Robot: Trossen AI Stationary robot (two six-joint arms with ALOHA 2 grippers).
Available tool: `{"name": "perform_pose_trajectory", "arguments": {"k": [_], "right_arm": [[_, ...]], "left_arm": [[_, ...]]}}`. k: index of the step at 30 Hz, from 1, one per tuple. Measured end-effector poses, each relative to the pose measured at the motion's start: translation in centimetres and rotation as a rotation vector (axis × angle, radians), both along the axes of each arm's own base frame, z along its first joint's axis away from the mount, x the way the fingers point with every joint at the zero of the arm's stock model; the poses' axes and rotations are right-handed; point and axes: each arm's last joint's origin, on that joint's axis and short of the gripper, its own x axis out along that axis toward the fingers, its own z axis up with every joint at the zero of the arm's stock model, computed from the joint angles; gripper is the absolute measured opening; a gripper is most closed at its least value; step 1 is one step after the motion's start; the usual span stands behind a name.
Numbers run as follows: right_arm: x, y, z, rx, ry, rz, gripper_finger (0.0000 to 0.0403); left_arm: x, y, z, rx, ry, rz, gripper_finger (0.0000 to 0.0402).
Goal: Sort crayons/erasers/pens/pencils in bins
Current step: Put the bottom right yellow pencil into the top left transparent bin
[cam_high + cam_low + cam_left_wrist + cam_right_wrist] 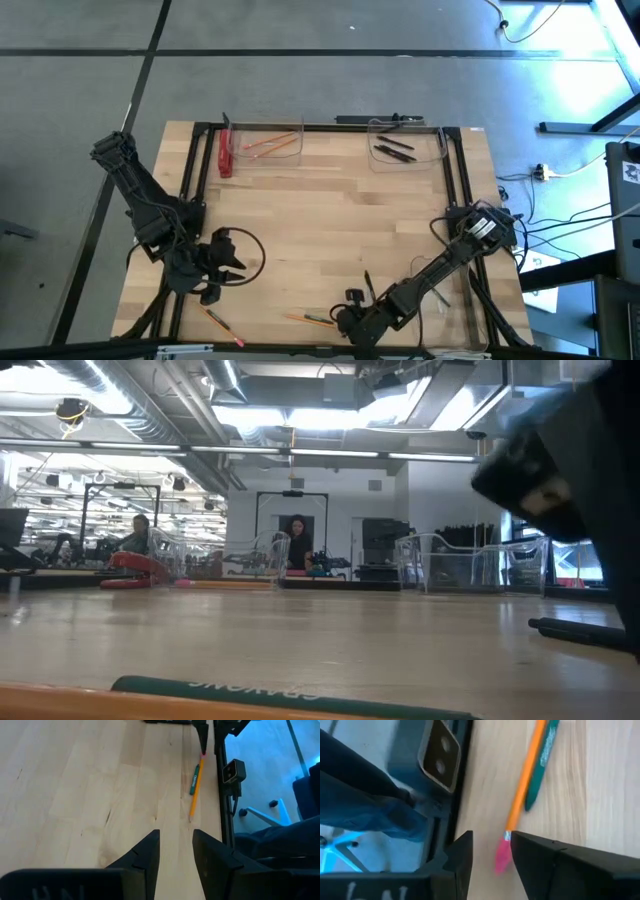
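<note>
While right fingers [490, 857] straddle pencil [522, 795] unclosed | left fingers [175, 851] parted, empty

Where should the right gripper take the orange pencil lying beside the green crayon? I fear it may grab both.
Grip the eraser end, coming straight down. The pencil lies flat on the table with the green crayon along its upper shaft, but the pink end sticks out clear of it, and the open right gripper already straddles that end.

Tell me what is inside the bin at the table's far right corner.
In the high view, the far right bin holds two or three black pens lying slanted. Its clear walls hide little, but whether anything smaller lies there cannot be made out.
</note>
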Motion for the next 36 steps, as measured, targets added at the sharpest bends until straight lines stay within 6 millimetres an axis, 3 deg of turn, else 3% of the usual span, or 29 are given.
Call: {"name": "perform_pose_trajectory", "arguments": {"k": [14, 26, 36], "right_arm": [[-0.3, -0.3, -1.3, -0.060, 0.068, -0.007, 0.0135], [-0.4, -0.7, -1.6, -0.105, 0.068, -0.114, 0.0134], [-0.5, -1.7, -1.9, -0.214, 0.071, -0.166, 0.0097]], "left_arm": [[0.0, 0.0, 0.0, 0.000, 0.001, 0.000, 0.0110], [0.0, 0.0, 0.0, 0.000, 0.001, 0.000, 0.0110], [0.0, 0.0, 0.0, 0.003, 0.003, 0.000, 0.0110]]}}
